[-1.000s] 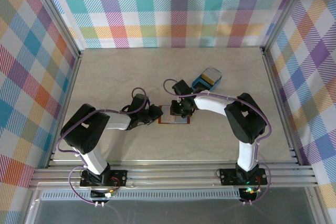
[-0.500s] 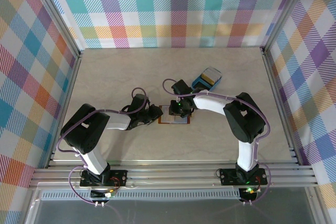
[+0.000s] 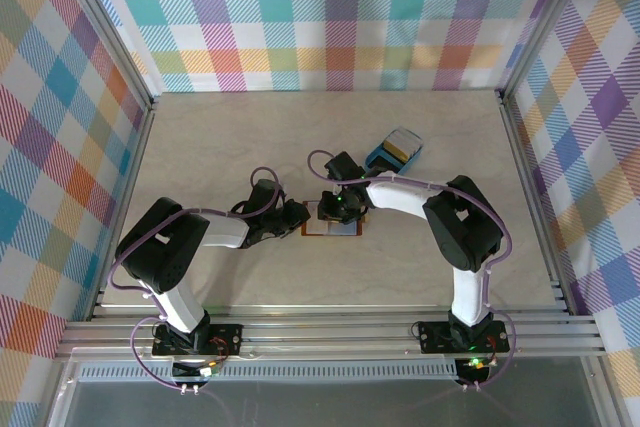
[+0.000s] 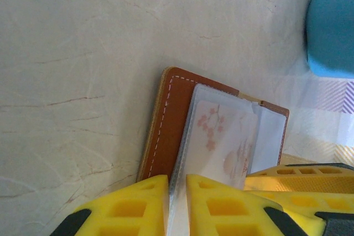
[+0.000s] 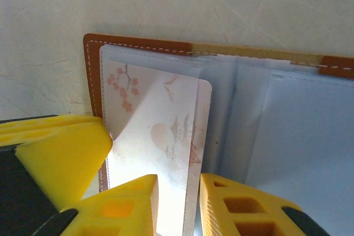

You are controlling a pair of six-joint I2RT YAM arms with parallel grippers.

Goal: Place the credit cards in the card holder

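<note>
Brown leather lies open on the table: the card holder sits flat with its pale lining up, directly beneath both tools. The right tool is partly open over a whitish credit card printed with pink blossoms. Its yellow fingers stand apart on either side of the card's right edge, while the far part lies partly under a clear sleeve just ahead of the tips. The left tool, just beside the right tool on its left, is closed on the thin edge of that sleeve, with the holder's stitched brown border just ahead and to its left. A blue tray stands beyond the right tool, apart from the holder. Compared with a second ago, the right tool has shifted slightly leftward over the holder, toward the left tool, hiding more of the lining from above. The left tool, holder and tray lie where they were.
</note>
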